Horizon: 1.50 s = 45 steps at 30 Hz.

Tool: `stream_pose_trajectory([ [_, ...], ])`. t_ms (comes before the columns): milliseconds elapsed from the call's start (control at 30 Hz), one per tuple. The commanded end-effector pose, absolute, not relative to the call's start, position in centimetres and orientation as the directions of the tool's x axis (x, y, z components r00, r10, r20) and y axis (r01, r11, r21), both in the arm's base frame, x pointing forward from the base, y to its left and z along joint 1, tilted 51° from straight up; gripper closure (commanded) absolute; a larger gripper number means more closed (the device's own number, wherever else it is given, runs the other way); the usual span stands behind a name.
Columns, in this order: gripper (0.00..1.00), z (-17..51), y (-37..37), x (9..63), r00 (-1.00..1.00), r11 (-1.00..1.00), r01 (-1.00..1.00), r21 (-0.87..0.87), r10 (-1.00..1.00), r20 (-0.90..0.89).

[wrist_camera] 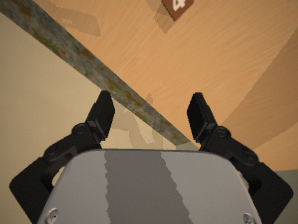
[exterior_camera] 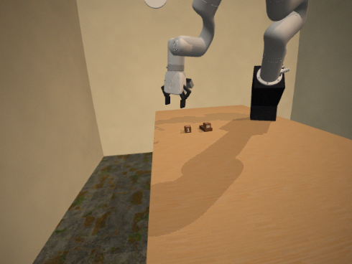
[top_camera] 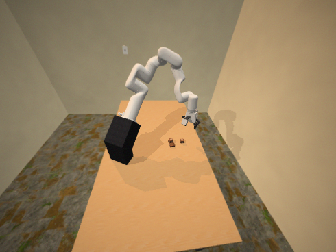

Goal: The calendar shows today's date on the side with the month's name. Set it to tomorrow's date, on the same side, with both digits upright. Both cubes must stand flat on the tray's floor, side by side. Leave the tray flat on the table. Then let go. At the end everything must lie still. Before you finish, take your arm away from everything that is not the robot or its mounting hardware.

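Top: tray (top_camera: 171, 142) w/ one cube in it, long axis approx. toward far table (top_camera: 154, 205) edge; 2nd cube (top_camera: 182, 140) loose just beside, apart from tray. Both near table's right edge; wide bare wood on near side. Claw (top_camera: 190, 122) above, near that edge, fingers spread wide, nothing in them.

Exterior: loose cube (exterior_camera: 187, 129) shows a pale digit, too small to be sure; tray (exterior_camera: 206, 126) beside it. Claw (exterior_camera: 174, 100) well above table corner, touching nothing.

Wrist: fingers wide apart, over table edge and floor strip; cube (wrist_camera: 176, 7) at top, cropped digit looks like 4, tilted in view.
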<state>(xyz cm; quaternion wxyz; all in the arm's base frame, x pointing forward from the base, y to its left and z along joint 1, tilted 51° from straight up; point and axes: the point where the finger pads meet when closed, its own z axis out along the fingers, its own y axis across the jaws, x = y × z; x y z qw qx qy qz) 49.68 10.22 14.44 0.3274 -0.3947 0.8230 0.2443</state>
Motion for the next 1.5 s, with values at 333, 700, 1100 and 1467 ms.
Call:
stream_pose_trajectory([
  [333,0.00,9.8,10.3,48.1,-0.114,0.297,-0.947,-0.119,-0.660,-0.742],
  [700,0.00,6.9,10.8,46.6,0.170,0.078,-0.950,-0.302,-0.683,-0.710],
  [1100,0.00,6.1,11.1,46.1,0.257,0.015,-0.933,-0.360,-0.673,-0.694],
  [1467,0.51,6.1,11.1,46.1,0.263,0.011,-0.932,-0.363,-0.672,-0.693],
])
